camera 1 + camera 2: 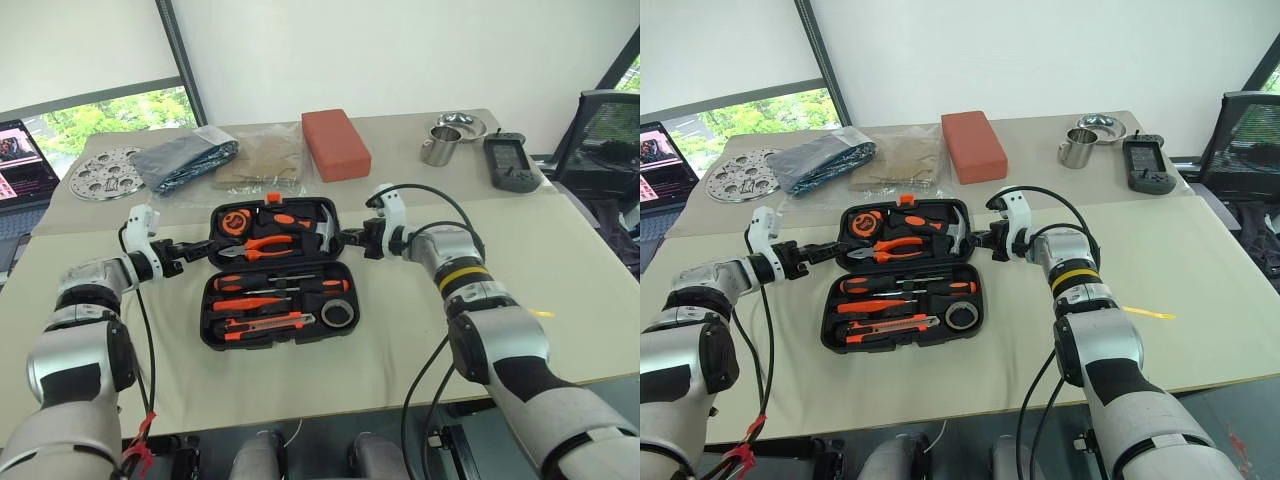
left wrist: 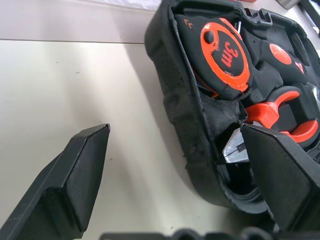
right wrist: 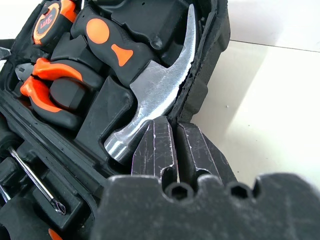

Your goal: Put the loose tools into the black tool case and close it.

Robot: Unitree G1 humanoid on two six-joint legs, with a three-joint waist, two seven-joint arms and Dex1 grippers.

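While the lid waited to be folded: the black tool case lay open and flat on the surface, lid half away from the robot, tray half towards it.
Key relation: the lid half sat between the two arms, its left end just beside the left gripper and its right end against the right gripper.
Long axis: the case ran left to right across the robot's front, and the hinge line ran the same way between the two halves.
Nearer arm: both were at the lid; the right looked the closer, its tips touching the rim by the hammer.
Left jaws: spread wide, one finger outside the lid's end wall and the other over its inner edge by the tape measure, grasping nothing.
Right jaws: clenched together, pressed to the lid's edge, its thin wall most likely between them.
Tray contents: two screwdrivers, a thin orange screwdriver, the utility knife and the tape roll all appeared to be seated in their slots.
Lid contents: pliers, hammer and tape measure were in place.
Case look: ribbed black shell, moulded insert, small orange latch on the far edge.
Judged step: loading seemed done; closing remained, probably by tipping the lid over the hinge towards the robot.
Risk: the lid's tools might slip out as it tips.
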